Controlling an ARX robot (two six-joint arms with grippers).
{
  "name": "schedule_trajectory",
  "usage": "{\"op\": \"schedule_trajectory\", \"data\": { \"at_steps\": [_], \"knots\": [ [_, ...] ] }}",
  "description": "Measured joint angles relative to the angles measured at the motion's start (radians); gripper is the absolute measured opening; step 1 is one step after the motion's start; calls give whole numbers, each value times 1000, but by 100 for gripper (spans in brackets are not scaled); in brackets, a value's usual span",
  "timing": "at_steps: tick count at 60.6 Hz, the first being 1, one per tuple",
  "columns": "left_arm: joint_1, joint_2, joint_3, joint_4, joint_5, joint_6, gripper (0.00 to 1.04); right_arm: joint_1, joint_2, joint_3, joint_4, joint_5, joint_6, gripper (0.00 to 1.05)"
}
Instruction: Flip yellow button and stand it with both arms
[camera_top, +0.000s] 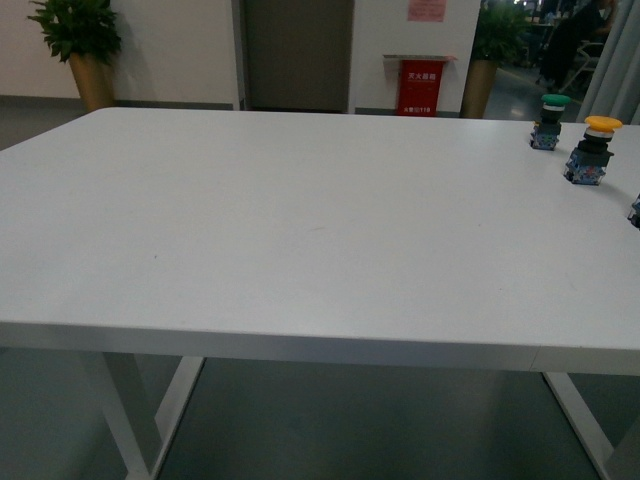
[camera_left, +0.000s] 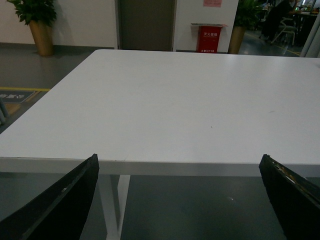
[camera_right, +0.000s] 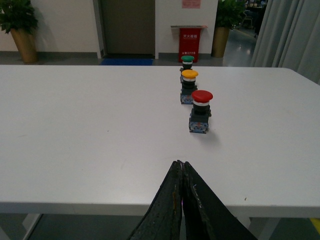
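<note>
Right gripper (camera_right: 181, 170), right wrist view: 2 black fingers pressed together with nothing between them, held off the near edge of the white rectangular table (camera_right: 90, 130). Left gripper (camera_left: 177, 167), left wrist view: 2 black fingers (camera_left: 60, 205) spread wide, nothing between them, also off the near table edge. Neither arm appears in the front view.

The yellow button (camera_top: 592, 150), a small push-button switch with a flat yellow-orange cap, black collar and blue contact block, stands upright, cap uppermost, near the table's far right corner. It is the middle of 3 switches set in a row. The green-capped push-button switch (camera_top: 549, 121) stands just beyond it, toward the far edge. The red-capped push-button switch (camera_right: 200, 112) stands nearest the right gripper. All 3 stand apart from one another and well apart from both grippers.
</note>
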Motion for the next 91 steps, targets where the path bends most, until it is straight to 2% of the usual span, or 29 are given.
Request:
{"op": "schedule_trajectory", "data": {
  "at_steps": [27, 34, 60, 70, 91],
  "knots": [
    [0, 0, 0, 0, 0, 0, 99, 0, -105, -103, 2, 0, 0, 3],
    [0, 0, 0, 0, 0, 0, 99, 0, -214, -117, -117, 0, 0, 3],
    [0, 0, 0, 0, 0, 0, 99, 0, -300, -174, -119, 0, 0, 3],
    [0, 0, 0, 0, 0, 0, 99, 0, -303, -174, -119, 0, -2, 28],
    [0, 0, 0, 0, 0, 0, 99, 0, -304, -174, -120, 0, -2, 87]
  ]
}}
